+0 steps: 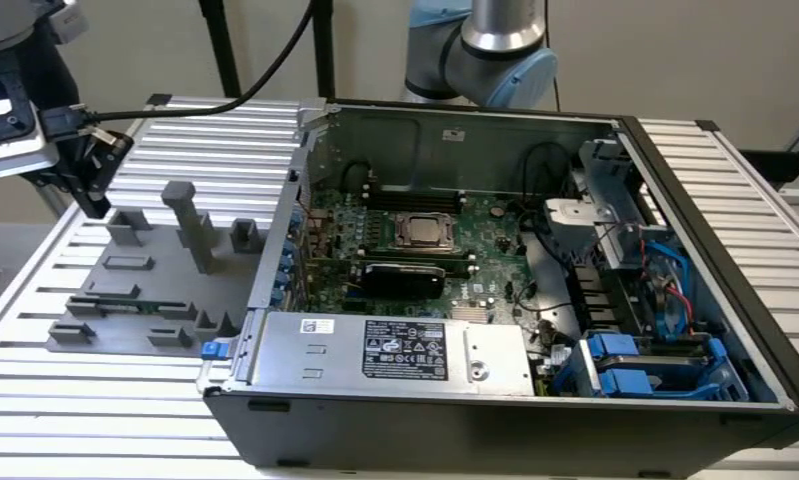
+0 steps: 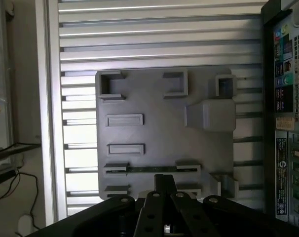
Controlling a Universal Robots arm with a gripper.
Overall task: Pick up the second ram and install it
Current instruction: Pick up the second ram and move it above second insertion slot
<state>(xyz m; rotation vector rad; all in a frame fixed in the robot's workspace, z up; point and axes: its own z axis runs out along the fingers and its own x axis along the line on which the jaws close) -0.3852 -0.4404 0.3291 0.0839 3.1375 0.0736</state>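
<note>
My pincer [image 2: 165,180] sits closest to the lens, drawn together on nothing; from the exterior view it hangs above the grey tray [image 1: 152,285]; the second ram [image 1: 116,303] lies in that tray's brackets, apart from the pincer, at its 6 o'clock; the open computer case [image 1: 506,425] stands at the tray's 3 o'clock.

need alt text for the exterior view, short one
An open desktop computer case lies on a slatted metal table, its green motherboard exposed. To the exterior view's left, a grey holder tray carries the second ram on edge, and the gripper hangs near the tray's far corner.
</note>
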